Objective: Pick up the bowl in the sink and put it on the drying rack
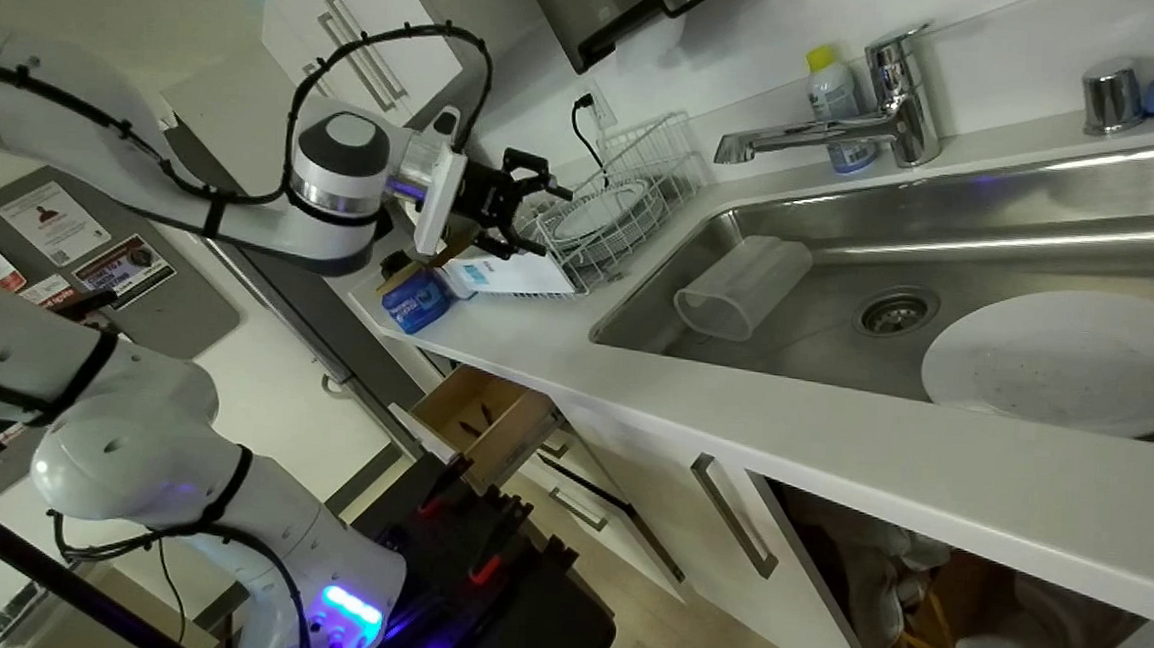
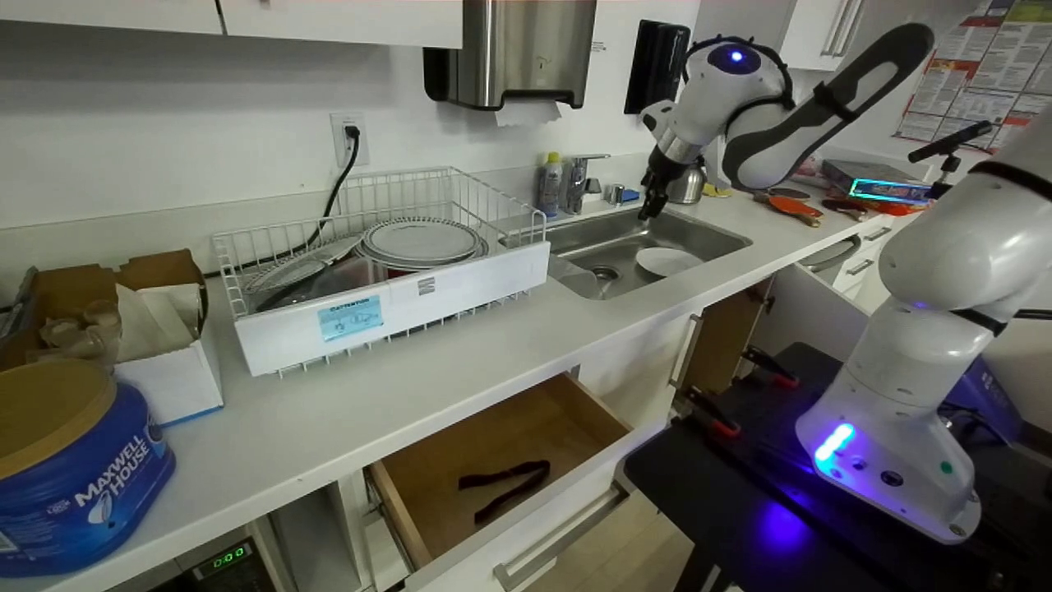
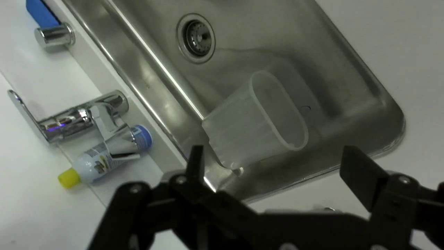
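Note:
A white round shallow bowl [image 1: 1076, 360] lies in the steel sink [image 1: 785, 357]; it also shows in an exterior view [image 2: 666, 261], but is out of the wrist view. The white wire drying rack [image 2: 444, 288] stands on the counter and holds several plates; it also shows in an exterior view [image 1: 530, 276]. My gripper [image 3: 273, 151] is open and empty. In an exterior view the gripper [image 2: 652, 205] hangs pointing down above the sink area; in an exterior view the gripper [image 1: 555, 223] appears in front of the rack. The wrist view looks down on the sink [image 3: 249, 34] corner.
A translucent plastic container [image 3: 242, 132] lies on its side in the sink near the drain [image 3: 198, 38]. The chrome tap [image 1: 900, 113] and a yellow-capped bottle [image 1: 834, 89] stand behind the sink. A coffee tub [image 2: 82, 469] and box [image 2: 164, 345] stand beside the rack. A drawer [image 2: 493, 444] is open below.

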Robot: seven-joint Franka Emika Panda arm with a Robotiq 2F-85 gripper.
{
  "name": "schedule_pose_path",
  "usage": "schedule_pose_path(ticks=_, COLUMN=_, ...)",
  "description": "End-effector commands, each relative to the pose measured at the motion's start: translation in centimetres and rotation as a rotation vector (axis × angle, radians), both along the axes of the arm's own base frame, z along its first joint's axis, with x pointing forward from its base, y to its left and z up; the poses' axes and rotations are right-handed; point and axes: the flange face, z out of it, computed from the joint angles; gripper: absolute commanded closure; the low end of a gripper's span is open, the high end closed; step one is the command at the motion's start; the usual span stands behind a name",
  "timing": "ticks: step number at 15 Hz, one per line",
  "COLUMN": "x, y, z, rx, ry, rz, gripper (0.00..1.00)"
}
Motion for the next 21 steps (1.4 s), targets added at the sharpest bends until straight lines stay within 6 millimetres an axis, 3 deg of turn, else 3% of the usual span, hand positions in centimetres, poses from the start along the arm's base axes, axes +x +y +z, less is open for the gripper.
schedule_pose_path(ticks=1, x=-0.4, y=-0.6, z=-2.2, rx=-0.003, ry=-0.03, rz=0.117, gripper=0.0)
schedule_pose_path(ticks=7, x=-0.6, y=-1.3, z=-5.1, rx=-0.046, ry=-0.023, rz=0.156, gripper=0.0)
schedule_pose_path(ticks=8, x=-1.3, y=-1.4, z=-4.7, rx=-0.045, ry=-0.013, rz=0.16, gripper=0.0)
schedule_pose_path(ticks=12, x=-1.0, y=-1.4, z=-5.5, rx=-0.038, ry=-0.007, rz=0.157, gripper=0.0)
schedule_pose_path(ticks=17, x=0.1, y=0.9, z=-6.2, rx=-0.165, ry=-0.008, rz=0.284, gripper=0.0)
schedule_pose_path(ticks=21, x=1.2, y=3.5, z=-8.9, rx=-0.249, ry=-0.041, rz=0.37, gripper=0.0)
